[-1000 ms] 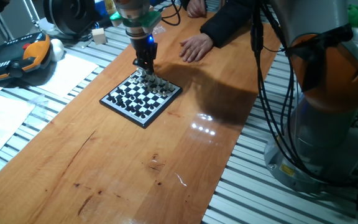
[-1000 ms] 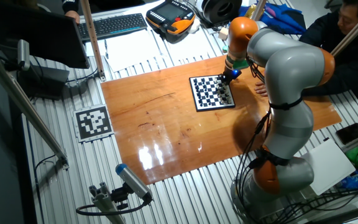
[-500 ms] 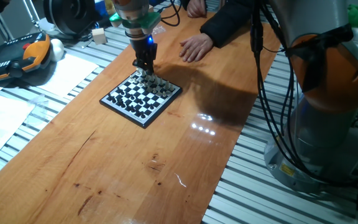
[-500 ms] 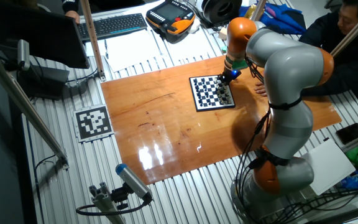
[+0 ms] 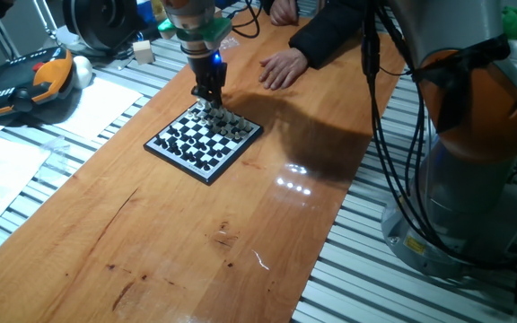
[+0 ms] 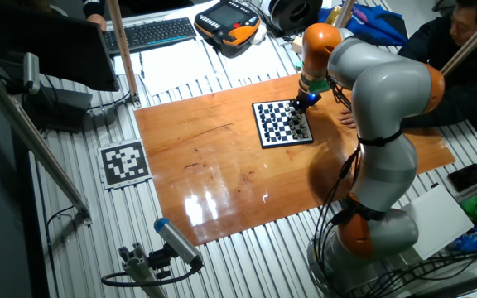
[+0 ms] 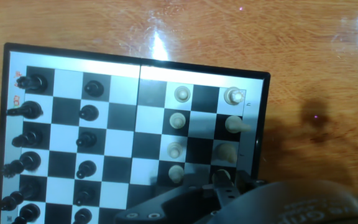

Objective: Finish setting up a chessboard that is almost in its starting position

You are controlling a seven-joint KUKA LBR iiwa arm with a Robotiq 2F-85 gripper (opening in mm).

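Chessboard (image 5: 204, 139) lies on the wooden tabletop (image 5: 178, 233), toward its far end in one fixed view, with its black rim turned at an angle to the table's edges. The gripper (image 5: 210, 103) comes straight down from above and meets the board at its far corner, the fingertips down among the light pieces in the last rows there. From the other fixed view the chessboard (image 6: 282, 122) sits near the edge of the tabletop (image 6: 222, 178) opposite the robot's base, and the gripper (image 6: 303, 103) stands over the corner of the board nearest the arm (image 6: 379, 108).

In the hand view the chessboard (image 7: 135, 134) fills most of the picture: black pieces (image 7: 30, 137) stand in two columns along the left side, white pieces (image 7: 178, 121) in two columns on the right. The gripper (image 7: 225, 183) enters from the bottom edge, its dark body covering the lower right squares, right against the white pieces there. Whether the fingers are apart or clamped on a piece cannot be told; the tips are hidden among the pieces in every view.

A person's hand (image 5: 283, 67) rests flat on the table beyond the board, well apart from it.
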